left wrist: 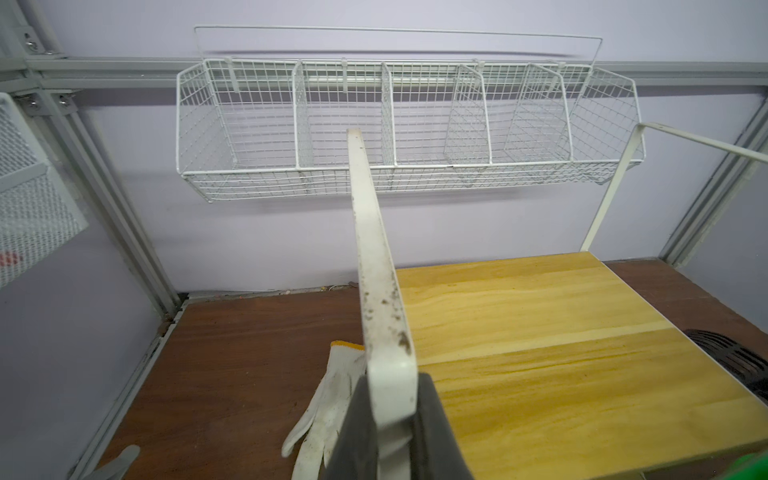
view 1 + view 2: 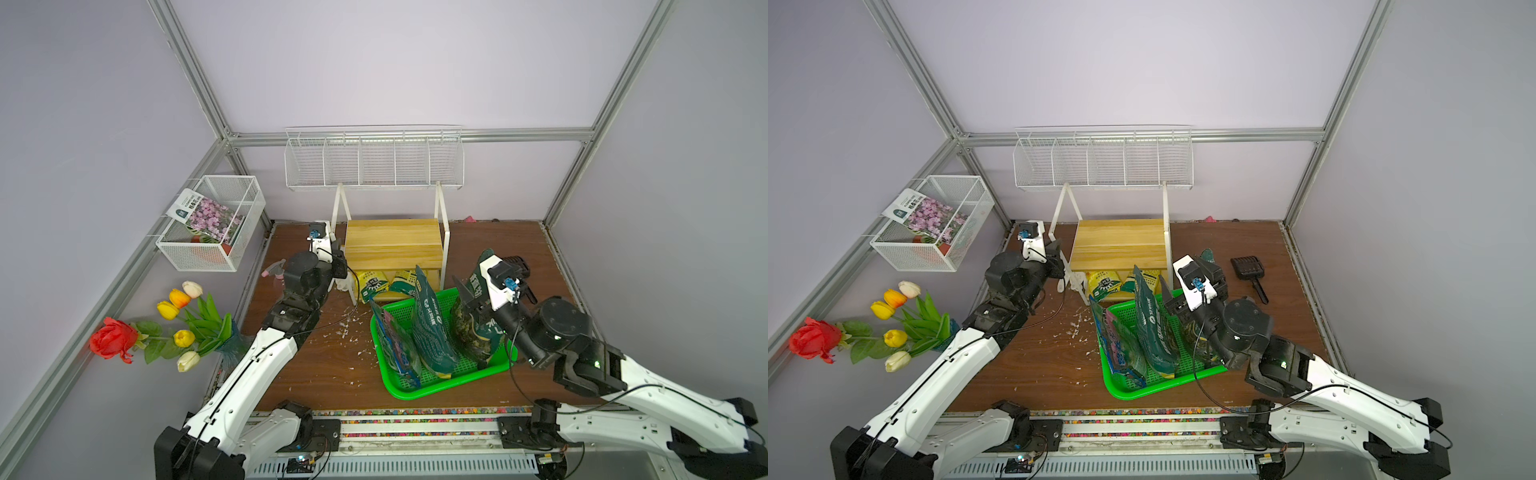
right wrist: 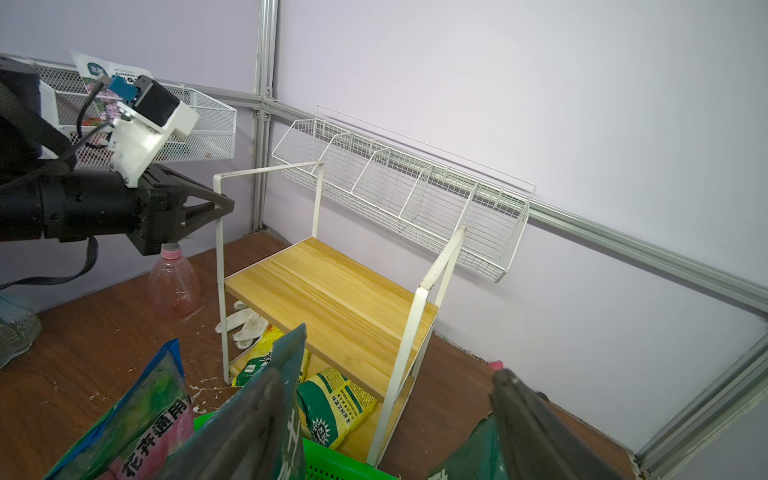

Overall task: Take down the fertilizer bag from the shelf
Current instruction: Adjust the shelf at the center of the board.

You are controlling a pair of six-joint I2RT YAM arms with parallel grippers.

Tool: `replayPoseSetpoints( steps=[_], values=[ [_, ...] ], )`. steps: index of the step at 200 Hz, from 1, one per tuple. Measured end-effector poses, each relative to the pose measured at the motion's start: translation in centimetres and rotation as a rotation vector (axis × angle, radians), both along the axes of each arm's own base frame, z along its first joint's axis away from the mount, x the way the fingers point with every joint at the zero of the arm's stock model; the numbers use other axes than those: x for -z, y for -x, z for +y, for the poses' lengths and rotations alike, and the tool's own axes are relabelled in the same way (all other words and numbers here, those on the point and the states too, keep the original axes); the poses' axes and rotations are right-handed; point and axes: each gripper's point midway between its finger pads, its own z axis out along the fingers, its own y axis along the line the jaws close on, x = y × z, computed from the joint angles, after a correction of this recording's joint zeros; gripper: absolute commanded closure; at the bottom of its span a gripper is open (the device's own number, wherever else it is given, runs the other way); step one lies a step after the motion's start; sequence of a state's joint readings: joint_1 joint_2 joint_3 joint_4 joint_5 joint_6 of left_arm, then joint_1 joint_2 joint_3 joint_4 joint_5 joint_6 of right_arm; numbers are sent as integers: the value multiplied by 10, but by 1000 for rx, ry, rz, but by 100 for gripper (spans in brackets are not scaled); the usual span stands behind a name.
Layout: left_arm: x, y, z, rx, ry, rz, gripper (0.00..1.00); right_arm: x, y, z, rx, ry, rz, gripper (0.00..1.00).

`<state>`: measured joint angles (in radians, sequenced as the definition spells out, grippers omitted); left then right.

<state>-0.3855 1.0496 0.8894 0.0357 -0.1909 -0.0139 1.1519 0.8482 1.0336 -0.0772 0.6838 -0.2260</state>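
The left end effector (image 1: pixel 395 390) gripped a post (image 1: pixel 374 257) of the shelf (image 2: pixel 392 241). The right end effector (image 3: pixel 386 376) gaped over the basket (image 2: pixel 415 392).

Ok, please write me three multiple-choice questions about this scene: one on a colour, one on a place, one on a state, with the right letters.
1. What colour is the tray? A) green B) red C) white
2. Where do the yellow bags lie? A) in the tray B) on the shelf's top board C) on its lower board
3. How is the left gripper? A) open over the tray B) shut on the shelf's frame C) shut on a bag

1 A: its mesh is bright green. 2 C: they show under the bare top board. 3 B: its jaws clamp the white post.
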Motion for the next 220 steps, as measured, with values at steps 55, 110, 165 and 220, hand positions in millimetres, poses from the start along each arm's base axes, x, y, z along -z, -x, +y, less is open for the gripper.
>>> replayPoseSetpoints(
  steps=[55, 110, 165, 220],
  values=[
    [0, 5, 27, -96, -13, -10, 93, 0, 0, 0, 0, -1, 0, 18],
    [-1, -2, 54, -199, -51, -21, 91, 0, 0, 0, 0, -1, 0, 18],
    [-1, -11, 79, -270, -49, -3, 91, -1, 1, -2, 0, -5, -2, 18],
    [8, -2, 87, -268, -9, 56, 10, -2, 1, -2, 0, -7, -3, 18]
  ],
)
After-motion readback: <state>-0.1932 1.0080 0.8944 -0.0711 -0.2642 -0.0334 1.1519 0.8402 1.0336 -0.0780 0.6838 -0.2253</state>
